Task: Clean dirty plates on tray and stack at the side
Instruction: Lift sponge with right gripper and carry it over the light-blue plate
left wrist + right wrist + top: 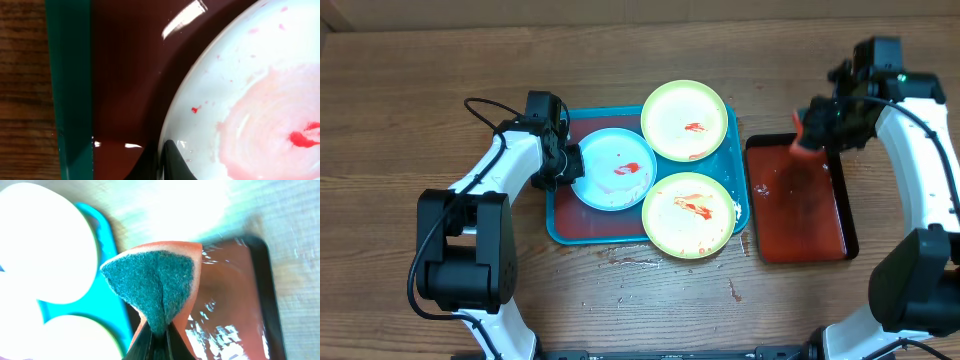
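The teal tray (558, 215) holds three dirty plates. The light blue plate (610, 168) lies at its left, one yellow-green plate (684, 120) at the back right and the other yellow-green plate (688, 213) at the front right. All have red smears. My left gripper (565, 165) is shut on the left rim of the light blue plate (240, 100), one finger above and one below (165, 160). My right gripper (810, 135) is shut on an orange sponge with a green scouring face (150, 285), held above the back of the dark red tray (800, 215).
The dark red black-rimmed tray (235, 295) lies right of the teal tray (107, 255) and looks wet. The teal tray's rim (70, 90) and reddish floor (125, 90) lie left of the blue plate. Red smears mark the wooden table (630, 258) in front.
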Robot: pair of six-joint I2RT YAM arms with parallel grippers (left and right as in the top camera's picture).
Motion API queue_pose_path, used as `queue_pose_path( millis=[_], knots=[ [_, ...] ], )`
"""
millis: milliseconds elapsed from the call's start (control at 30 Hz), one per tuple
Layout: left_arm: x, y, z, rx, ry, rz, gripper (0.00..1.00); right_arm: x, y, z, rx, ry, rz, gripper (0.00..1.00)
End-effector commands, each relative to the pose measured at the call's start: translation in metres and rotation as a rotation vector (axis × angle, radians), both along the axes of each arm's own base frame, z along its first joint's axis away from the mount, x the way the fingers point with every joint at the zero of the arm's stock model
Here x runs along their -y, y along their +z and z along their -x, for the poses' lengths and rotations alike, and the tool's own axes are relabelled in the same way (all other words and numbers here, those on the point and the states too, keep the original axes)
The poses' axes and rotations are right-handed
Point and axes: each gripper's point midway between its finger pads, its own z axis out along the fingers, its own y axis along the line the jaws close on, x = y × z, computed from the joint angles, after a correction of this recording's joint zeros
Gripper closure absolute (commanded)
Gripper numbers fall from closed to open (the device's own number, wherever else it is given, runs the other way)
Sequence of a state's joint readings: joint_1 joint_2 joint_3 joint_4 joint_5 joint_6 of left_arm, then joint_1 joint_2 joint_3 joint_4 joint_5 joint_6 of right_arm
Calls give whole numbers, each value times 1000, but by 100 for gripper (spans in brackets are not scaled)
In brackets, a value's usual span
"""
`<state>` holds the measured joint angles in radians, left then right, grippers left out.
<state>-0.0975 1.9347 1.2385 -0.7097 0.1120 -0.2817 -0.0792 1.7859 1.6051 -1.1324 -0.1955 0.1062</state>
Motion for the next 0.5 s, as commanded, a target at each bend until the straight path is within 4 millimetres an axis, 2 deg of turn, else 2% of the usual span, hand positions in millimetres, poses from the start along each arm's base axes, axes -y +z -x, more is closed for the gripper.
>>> queue_pose_path(
  millis=[0,67,200,333,400,467],
  knots=[
    [4,-17,17,-65,2,12,96,-43,38,-15,112,76,-64,96],
    [4,-17,15,-58,2,15,96,-72,46,-26,149,110,-81,96],
    [4,-17,15,-58,7,16,96,-135,44,-39,180,199,-115,96],
    [4,-17,15,-61,31,18,96,-199,33,-43,174,319,-131,96],
    [4,-17,14,-59,49,21,96,-226,23,-45,160,363,-135,96],
    [4,-17,13,-58,65,24,96,-243,11,-46,137,378,-140,96]
  ],
)
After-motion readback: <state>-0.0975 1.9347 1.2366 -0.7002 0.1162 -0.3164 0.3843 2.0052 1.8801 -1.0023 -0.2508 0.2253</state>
